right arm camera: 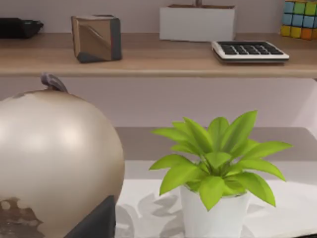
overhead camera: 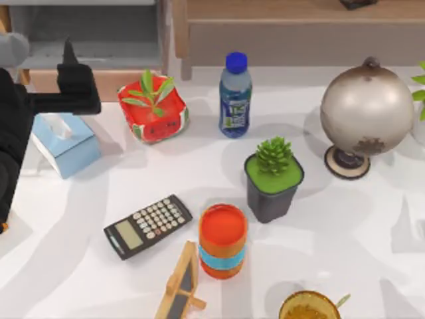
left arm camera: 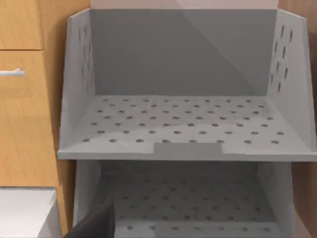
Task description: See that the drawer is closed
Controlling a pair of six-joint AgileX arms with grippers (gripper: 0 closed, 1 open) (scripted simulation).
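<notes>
Left black two-finger gripper (overhead camera: 68, 63) hovered at table's far left edge, right before grey perforated tray rack beside tan wood cabinet (overhead camera: 93, 63) (finger spread: cannot tell). Light blue tissue box (overhead camera: 65, 143) just beside.

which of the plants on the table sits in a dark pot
The spiky green succulent in the dark grey pot near the table's middle. The plant at back left grows from a red watermelon-patterned pot instead.

Bottle (overhead camera: 235, 96): upright, near the red planter (overhead camera: 154, 109).
Globe (overhead camera: 366, 113): at the table's right side.
Calculator (overhead camera: 148, 225): lies beside the orange can (overhead camera: 222, 240).
Tissue box (overhead camera: 65, 141): at the left.
</notes>
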